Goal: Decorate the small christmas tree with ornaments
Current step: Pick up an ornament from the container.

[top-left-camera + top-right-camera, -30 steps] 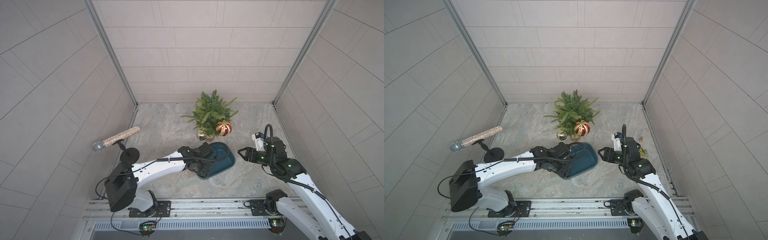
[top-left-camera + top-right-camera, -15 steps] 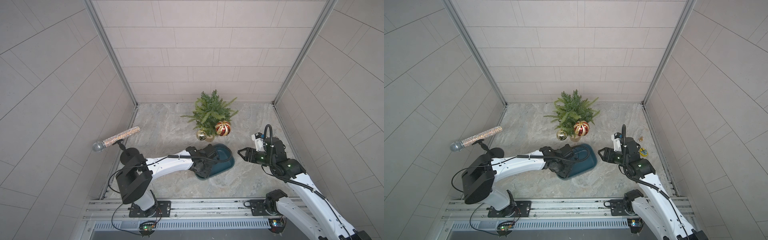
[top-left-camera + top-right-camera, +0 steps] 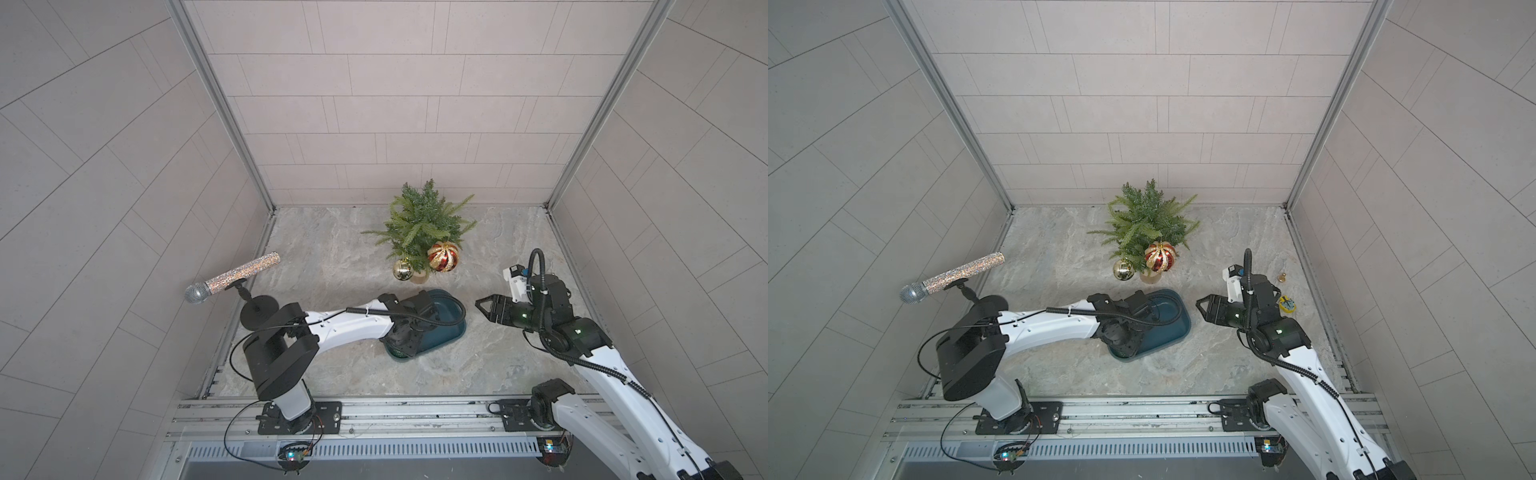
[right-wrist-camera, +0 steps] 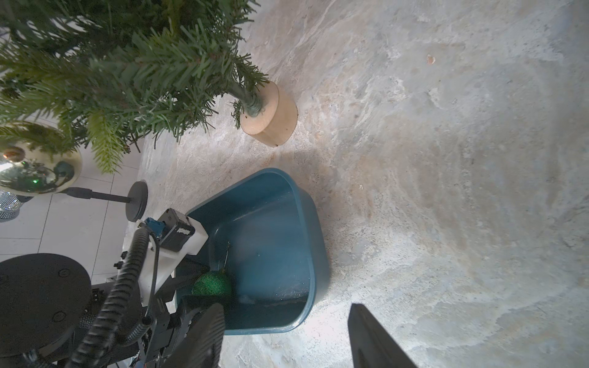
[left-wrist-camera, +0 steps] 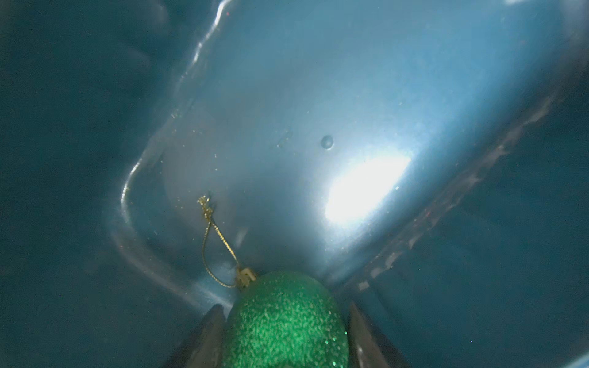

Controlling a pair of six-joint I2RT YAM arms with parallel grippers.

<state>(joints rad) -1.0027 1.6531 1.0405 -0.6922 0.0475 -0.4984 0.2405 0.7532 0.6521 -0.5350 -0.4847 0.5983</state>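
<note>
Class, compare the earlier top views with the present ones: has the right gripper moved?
No. The right gripper sits at the same spot, just as far from the small christmas tree as before.

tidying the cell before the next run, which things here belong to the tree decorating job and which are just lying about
Job:
- tree
- red-gold ball
- gold ball
- green ball
- blue tub, which holds the green ball

Lying about:
- microphone on its stand
- small gold bell
- yellow trinket
</note>
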